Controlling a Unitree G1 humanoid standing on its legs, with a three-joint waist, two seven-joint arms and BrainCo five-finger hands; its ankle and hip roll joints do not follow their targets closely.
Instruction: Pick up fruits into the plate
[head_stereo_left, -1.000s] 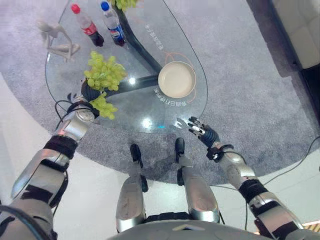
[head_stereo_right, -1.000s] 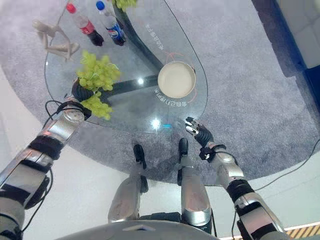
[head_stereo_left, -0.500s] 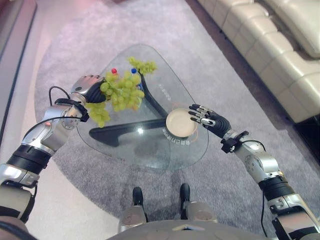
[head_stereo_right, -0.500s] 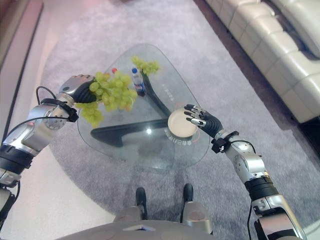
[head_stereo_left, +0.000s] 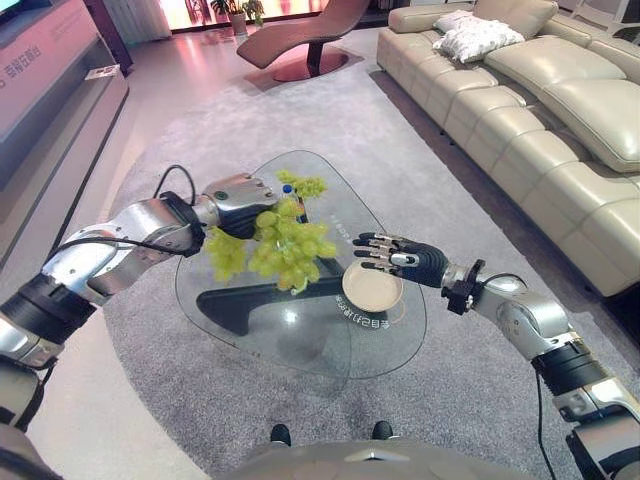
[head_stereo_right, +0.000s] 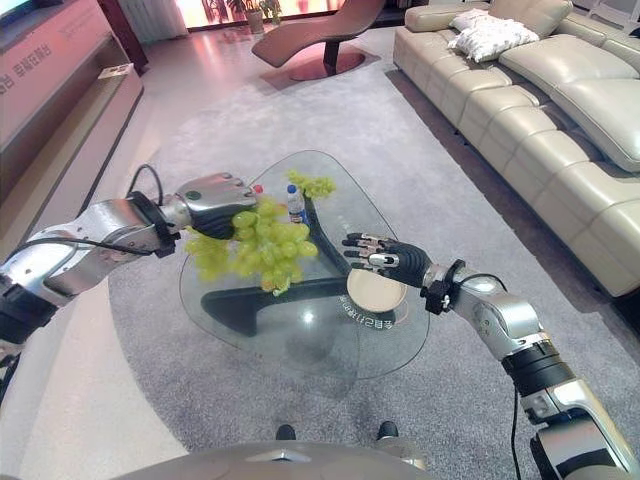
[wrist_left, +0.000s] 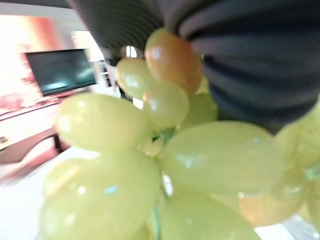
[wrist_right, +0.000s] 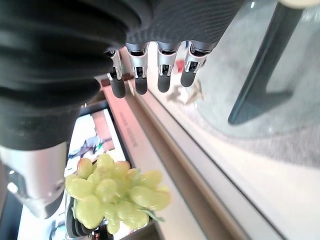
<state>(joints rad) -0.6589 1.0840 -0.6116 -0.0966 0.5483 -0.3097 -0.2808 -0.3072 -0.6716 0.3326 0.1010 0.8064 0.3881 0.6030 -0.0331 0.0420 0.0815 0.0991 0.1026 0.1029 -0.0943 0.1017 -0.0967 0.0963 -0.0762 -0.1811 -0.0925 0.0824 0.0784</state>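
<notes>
The left hand (head_stereo_left: 238, 203) is curled round the top of a large bunch of green grapes (head_stereo_left: 285, 245), which hangs in the air above the clear glass tabletop (head_stereo_left: 240, 320), its long axis pointing down. The round cream plate (head_stereo_left: 371, 289) lies to the right of the bunch and a little nearer, so the carry must go right and down. The plate looks empty. The right hand (head_stereo_left: 400, 256) hovers high above the tabletop, fingers straight, holding nothing. A smaller green bunch (head_stereo_left: 303, 185) rests at the tabletop's far edge.
</notes>
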